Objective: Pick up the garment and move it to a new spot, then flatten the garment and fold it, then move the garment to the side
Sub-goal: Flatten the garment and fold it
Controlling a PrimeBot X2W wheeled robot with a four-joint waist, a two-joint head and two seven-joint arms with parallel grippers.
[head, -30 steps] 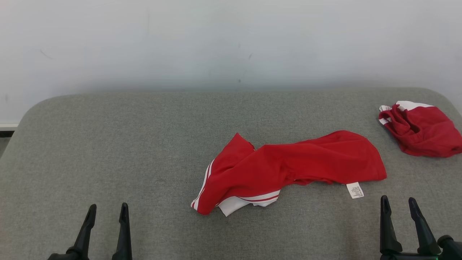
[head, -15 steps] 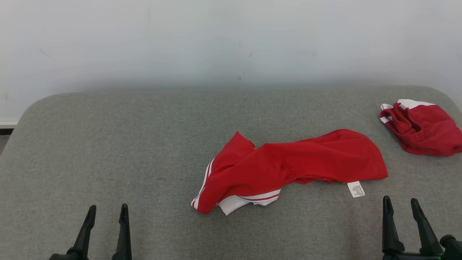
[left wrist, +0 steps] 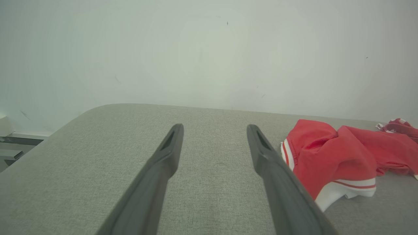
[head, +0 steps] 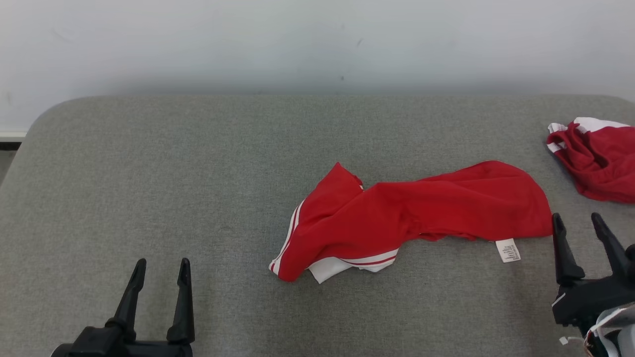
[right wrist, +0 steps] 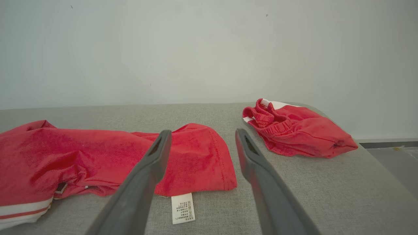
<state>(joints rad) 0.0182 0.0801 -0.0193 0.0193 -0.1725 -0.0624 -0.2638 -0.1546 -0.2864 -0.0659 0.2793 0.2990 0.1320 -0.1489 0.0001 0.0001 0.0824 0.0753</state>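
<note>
The garment lies crumpled in the middle of the tabletop. The right pincer is wide and empty, just beside its label. The left pincer, wide and empty too, is well apart. A red cloth lies far right.

Garment bright red, twin white side stripes, white hem band with one thin red line, white care label dark-printed at its edge, second garment beside it red with white patches, tabletop mottled grey, wall off-white, left end effector and right end effector black
</note>
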